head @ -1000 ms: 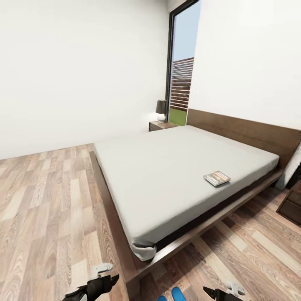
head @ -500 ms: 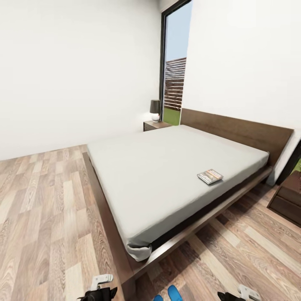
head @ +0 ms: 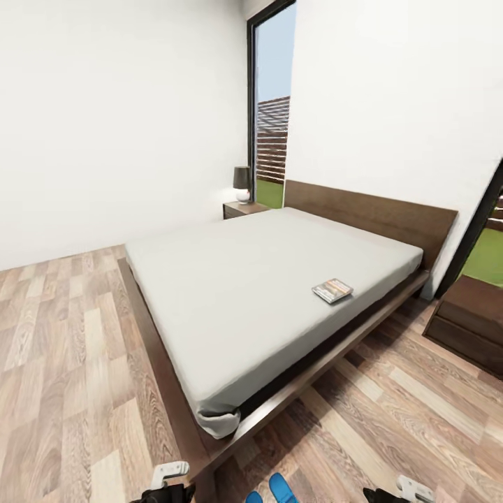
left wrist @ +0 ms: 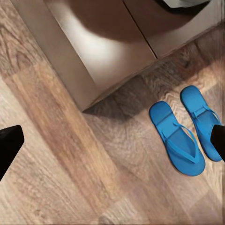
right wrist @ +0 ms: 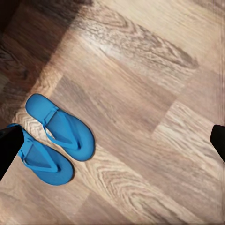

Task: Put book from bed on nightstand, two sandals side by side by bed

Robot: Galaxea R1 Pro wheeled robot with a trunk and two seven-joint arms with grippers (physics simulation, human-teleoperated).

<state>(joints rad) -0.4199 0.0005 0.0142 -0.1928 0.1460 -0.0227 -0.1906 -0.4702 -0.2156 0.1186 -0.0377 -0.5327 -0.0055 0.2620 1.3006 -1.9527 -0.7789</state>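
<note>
book [head: 332,290] flat on the bed [head: 237,293], two sandals [left wrist: 185,133] side by side on the floor [right wrist: 154,93] near its corner, both grippers' fingers wide apart, empty

A bedroom with plain white walls [head: 105,126] and a floor [head: 63,363] of striped brown wood planks in mixed light and dark tones. A tall dark-framed glass window [head: 271,105] stands in the far corner, showing blue sky, a slatted brown fence and green grass. Beside it, a small table lamp [head: 242,184] with a dark shade and white base. At the right edge, a low dark brown cabinet [head: 469,323] sits before a second dark-framed opening onto grass. Even, soft daylight fills the room.
</note>
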